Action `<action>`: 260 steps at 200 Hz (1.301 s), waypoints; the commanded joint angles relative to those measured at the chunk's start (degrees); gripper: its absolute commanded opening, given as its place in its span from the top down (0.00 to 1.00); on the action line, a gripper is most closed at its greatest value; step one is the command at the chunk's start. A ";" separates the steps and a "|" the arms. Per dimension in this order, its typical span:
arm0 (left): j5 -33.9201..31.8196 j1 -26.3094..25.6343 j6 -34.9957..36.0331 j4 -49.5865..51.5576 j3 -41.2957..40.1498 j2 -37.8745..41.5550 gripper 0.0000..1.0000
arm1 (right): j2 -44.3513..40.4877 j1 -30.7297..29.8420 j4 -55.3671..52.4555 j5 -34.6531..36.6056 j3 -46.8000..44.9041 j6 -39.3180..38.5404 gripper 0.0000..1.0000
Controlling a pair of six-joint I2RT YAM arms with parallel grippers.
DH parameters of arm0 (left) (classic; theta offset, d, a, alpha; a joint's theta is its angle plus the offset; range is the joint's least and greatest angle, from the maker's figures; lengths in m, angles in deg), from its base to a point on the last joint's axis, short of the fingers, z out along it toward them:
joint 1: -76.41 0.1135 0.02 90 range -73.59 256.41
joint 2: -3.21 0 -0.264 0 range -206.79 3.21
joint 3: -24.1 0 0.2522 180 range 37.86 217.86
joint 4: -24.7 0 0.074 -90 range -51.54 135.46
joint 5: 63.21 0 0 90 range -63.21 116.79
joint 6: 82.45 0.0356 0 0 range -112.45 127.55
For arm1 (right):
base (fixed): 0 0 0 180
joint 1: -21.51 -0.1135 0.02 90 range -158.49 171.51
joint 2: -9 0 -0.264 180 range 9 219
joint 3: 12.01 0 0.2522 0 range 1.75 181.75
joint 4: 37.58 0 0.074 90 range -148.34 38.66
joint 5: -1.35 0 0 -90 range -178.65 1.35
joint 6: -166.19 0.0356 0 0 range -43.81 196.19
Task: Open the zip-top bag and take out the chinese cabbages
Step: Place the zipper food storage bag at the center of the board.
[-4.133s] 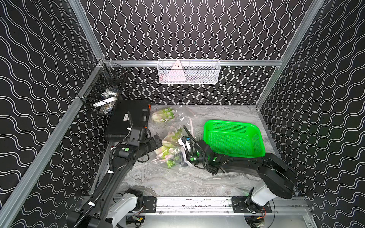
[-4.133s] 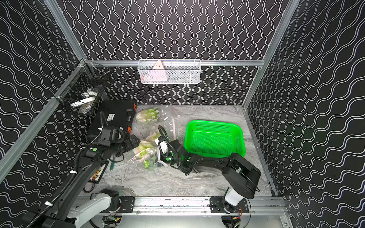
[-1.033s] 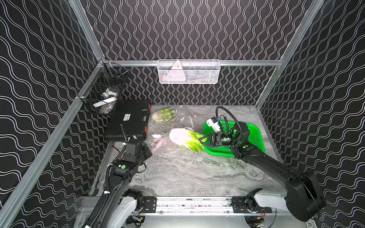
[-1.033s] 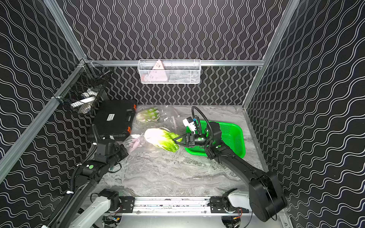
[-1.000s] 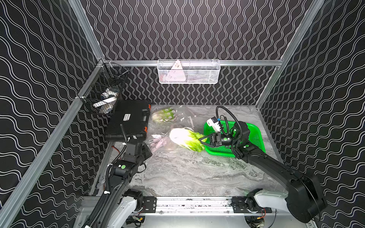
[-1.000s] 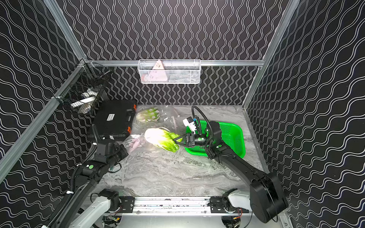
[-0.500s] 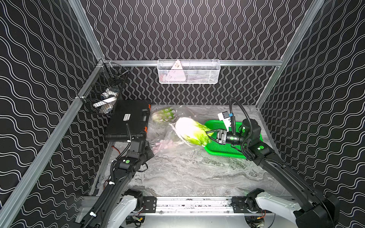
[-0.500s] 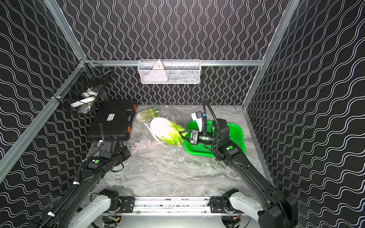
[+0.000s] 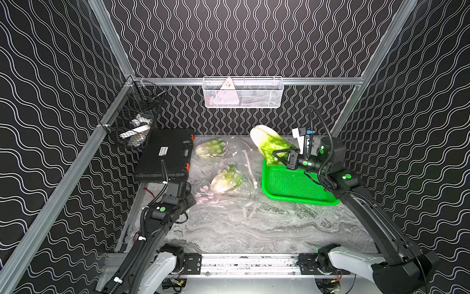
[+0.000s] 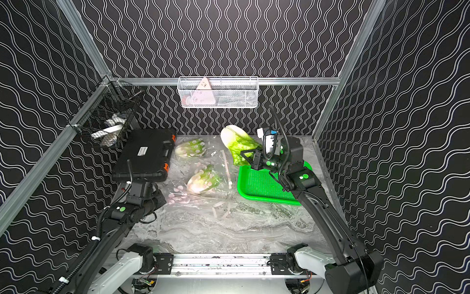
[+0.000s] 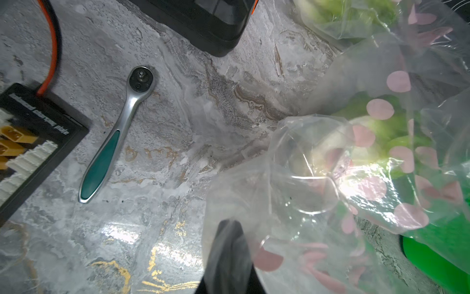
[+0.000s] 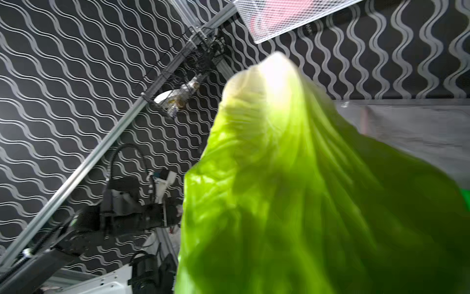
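Lower left, the left hand (image 9: 190,200) is pinching shut on the clear pink-dotted zip-top plastic bag (image 9: 221,196). At centre, one whitish-green oval chinese cabbage (image 9: 225,179) is lying inside another bag, with a second cabbage (image 9: 210,148) higher in frame. Right of centre, the right hand (image 9: 279,157) is gripping the third cabbage (image 9: 267,143) over the green mesh tray (image 9: 292,183).

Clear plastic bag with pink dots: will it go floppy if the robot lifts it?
Probably floppy: the clear plastic bag with pink dots lies crumpled and folded in the left wrist view. Likely light itself, with no cabbage inside to make it sag. Its glossy film may be slippery.
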 commanded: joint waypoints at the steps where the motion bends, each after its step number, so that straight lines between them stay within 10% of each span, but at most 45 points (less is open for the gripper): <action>1: -2.86 0.06 2.30 2.01 2.35 -0.26 1.00 | 0.76 4.65 -11.95 -0.25 1.43 -9.90 1.00; 19: -4.19 0.14 3.74 3.62 4.52 -1.26 0.99 | 1.58 6.98 -14.93 0.55 1.03 -11.94 1.00; 38: -6.68 0.15 4.08 6.31 7.03 -2.45 0.27 | 2.83 10.32 -16.35 -2.54 -0.09 -11.99 1.00; 53: -8.19 0.15 4.17 7.83 8.61 -2.94 0.01 | 3.95 12.07 -17.25 -3.93 -0.87 -11.22 1.00; 148: -0.26 0.15 12.56 0.40 13.36 -0.99 0.01 | 17.45 18.21 -19.32 -16.53 -2.76 -10.62 1.00; 260: 16.72 0.15 15.06 -8.71 10.80 -5.35 0.01 | 30.07 18.72 -20.37 -14.79 0.48 -11.64 0.93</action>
